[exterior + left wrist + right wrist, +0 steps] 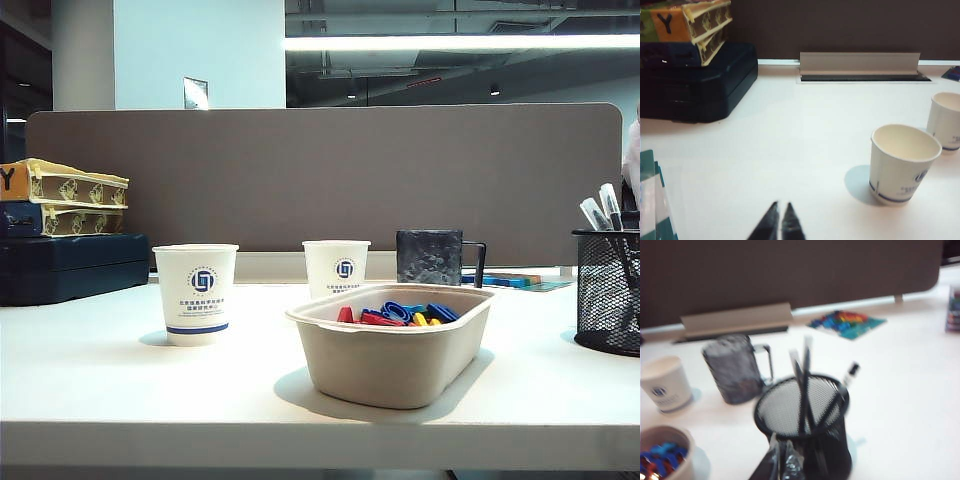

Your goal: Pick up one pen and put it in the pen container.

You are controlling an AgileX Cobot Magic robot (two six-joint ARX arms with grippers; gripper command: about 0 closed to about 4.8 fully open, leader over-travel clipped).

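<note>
Black hands (780,222) (782,462) shut, empty.

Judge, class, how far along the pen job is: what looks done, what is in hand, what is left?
Done: pens stand upright in the black mesh pen container; no pen lies loose on the table. In hand: nothing. The left end effector is shut and empty over bare table near a paper cup; the right end effector sits shut just at the container. Left: seemingly nothing.
</note>
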